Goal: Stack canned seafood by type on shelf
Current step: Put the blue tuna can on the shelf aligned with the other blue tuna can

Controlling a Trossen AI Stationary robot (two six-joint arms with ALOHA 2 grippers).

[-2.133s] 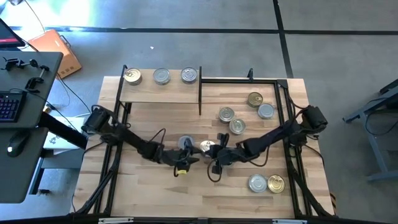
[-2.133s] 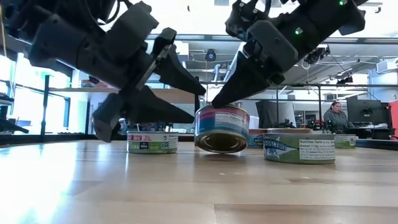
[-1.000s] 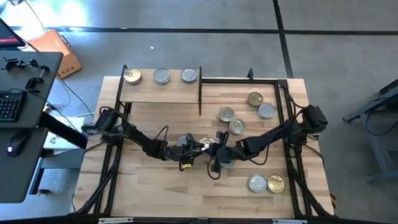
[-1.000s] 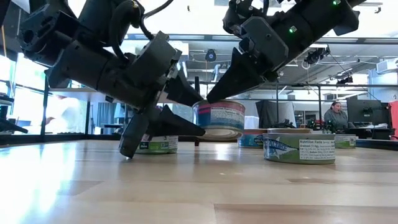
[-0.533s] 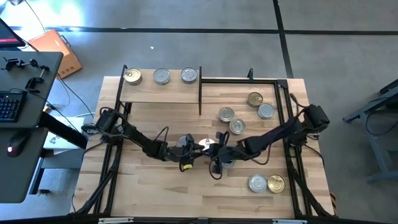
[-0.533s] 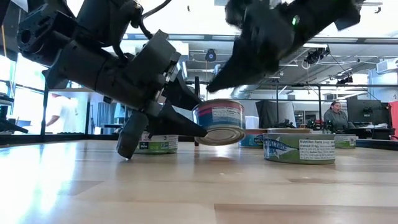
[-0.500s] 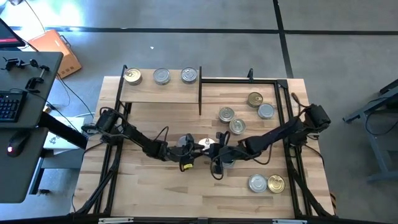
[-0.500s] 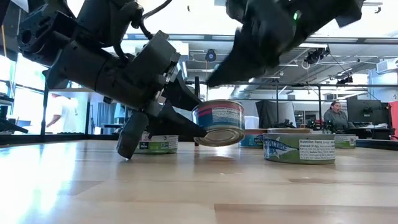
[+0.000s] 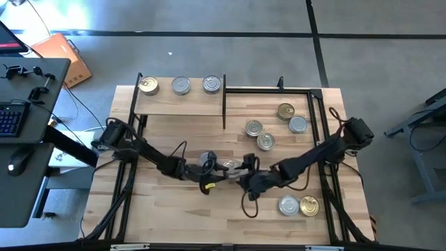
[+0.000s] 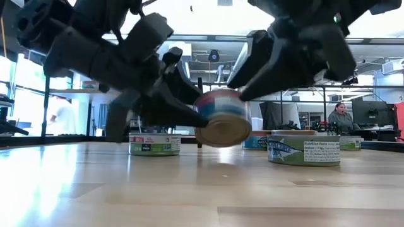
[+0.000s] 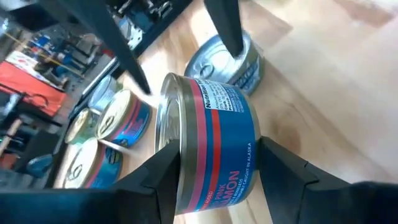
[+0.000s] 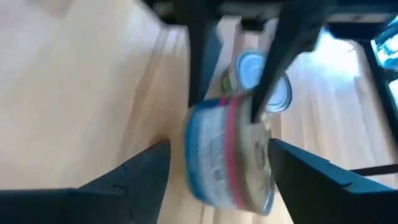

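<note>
Left end effector [image 11: 214, 180] clamping blue-and-red "pink salmon" can [image 11: 208, 140] reading "Alaska", right end effector [image 12: 217, 168] spread wide

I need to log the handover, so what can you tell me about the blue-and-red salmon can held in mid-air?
The salmon can is a short round metal tin with a blue paper label crossed by a red band and a white nutrition panel. It is tilted, clear of the table, between the two arms near the table's middle. The left claw grips its sides with both fingers. The right claw stands open around it, its fingers off the label.
</note>
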